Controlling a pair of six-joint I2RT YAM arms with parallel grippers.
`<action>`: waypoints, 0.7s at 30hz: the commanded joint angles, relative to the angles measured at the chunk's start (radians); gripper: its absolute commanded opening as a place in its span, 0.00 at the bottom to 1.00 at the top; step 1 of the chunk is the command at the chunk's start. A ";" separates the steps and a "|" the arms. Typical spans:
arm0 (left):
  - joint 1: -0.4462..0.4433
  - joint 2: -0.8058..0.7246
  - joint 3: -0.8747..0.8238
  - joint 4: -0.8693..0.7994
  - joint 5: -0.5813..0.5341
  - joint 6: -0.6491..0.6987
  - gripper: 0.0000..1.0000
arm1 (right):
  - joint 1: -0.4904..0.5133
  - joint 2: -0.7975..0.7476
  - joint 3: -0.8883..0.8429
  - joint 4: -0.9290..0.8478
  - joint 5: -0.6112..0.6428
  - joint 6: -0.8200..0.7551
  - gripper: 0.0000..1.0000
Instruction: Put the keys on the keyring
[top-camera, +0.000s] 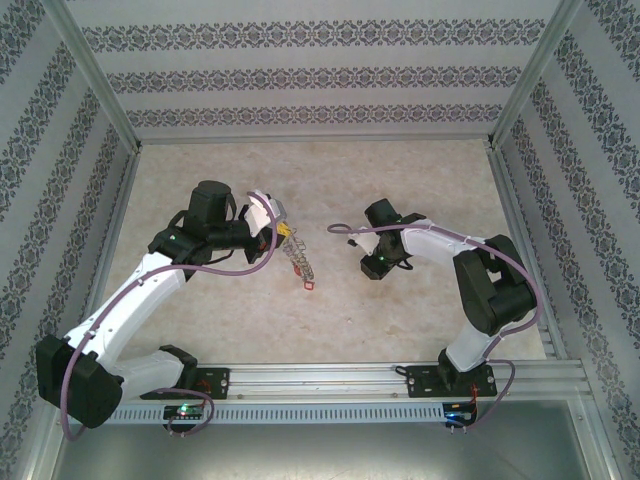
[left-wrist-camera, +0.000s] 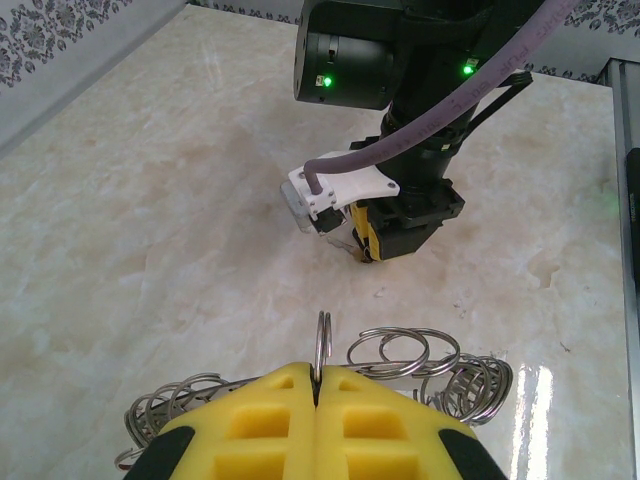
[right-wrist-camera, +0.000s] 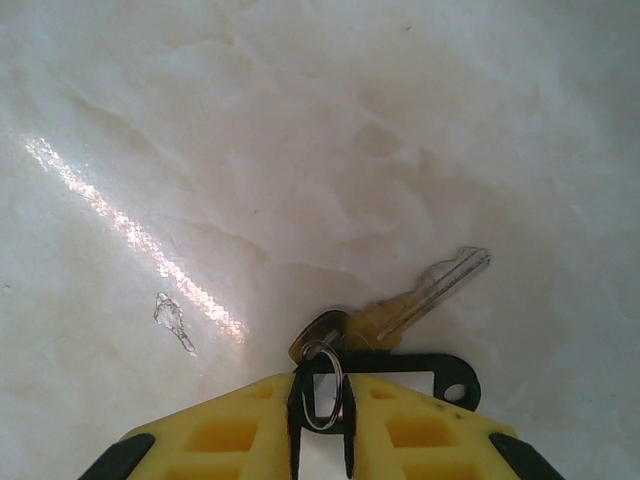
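- Pale marbled tabletop (top-camera: 400, 170) between patterned walls, from above: two arms. The left gripper (top-camera: 283, 233) is clenched on the keyring (top-camera: 297, 260), which trails to two red tags (top-camera: 308, 286). The right gripper (top-camera: 385, 262) stands well apart.
- Left wrist: yellow fingers (left-wrist-camera: 270, 410) pinch one upright loop of the keyring (left-wrist-camera: 322, 335), with several more loops fanned to both sides, finer than the overhead tells.
- Right wrist: the right gripper (right-wrist-camera: 320, 385) reaches for one black tag (right-wrist-camera: 400, 368). Its single brass key (right-wrist-camera: 420, 295) points ahead, too small to make out from above.
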 joint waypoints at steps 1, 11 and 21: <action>-0.004 -0.009 0.000 0.046 0.025 -0.008 0.00 | 0.005 0.024 0.001 -0.032 -0.062 -0.003 0.20; -0.004 -0.013 0.002 0.045 0.024 -0.008 0.00 | 0.006 0.045 0.024 -0.069 -0.061 -0.010 0.16; -0.004 -0.011 0.000 0.046 0.022 -0.010 0.00 | 0.010 -0.014 0.008 -0.031 -0.067 -0.036 0.00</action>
